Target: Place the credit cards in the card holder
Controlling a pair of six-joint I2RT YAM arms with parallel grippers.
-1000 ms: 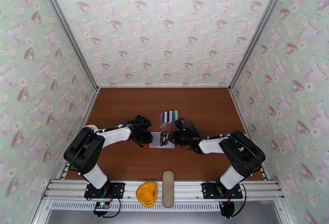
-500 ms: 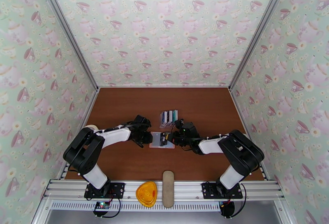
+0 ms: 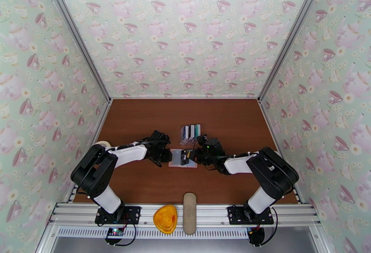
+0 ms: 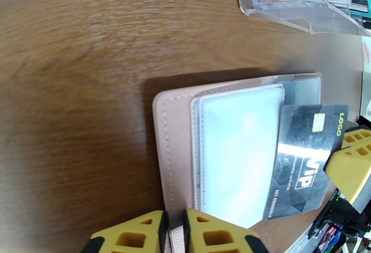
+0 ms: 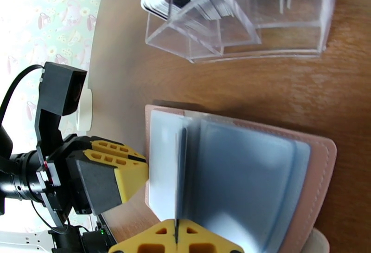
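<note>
Definitely a robotics lab test cell, not a home. A brown wood-look table (image 3: pixel 139 124) is boxed in by teacup-wallpaper panels (image 3: pixel 185 31) set beyond the left gripper (image 3: pixel 169 157) and right gripper (image 3: pixel 191 155) and out to either side of them, framed with aluminium posts (image 3: pixel 74 35). Nearer than the grippers, the arm bases (image 3: pixel 118 214) are bolted to a slotted aluminium rail (image 3: pixel 208 212), with loose cables (image 3: pixel 274 226) and a lit circuit board (image 3: pixel 115 232).

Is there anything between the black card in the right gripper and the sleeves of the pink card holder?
Nothing visible blocks it. The black card, pinched by the right gripper, reaches the open edge of the card holder sleeves. The clear rack stands apart, and the left gripper clamps the holder's other side.
</note>
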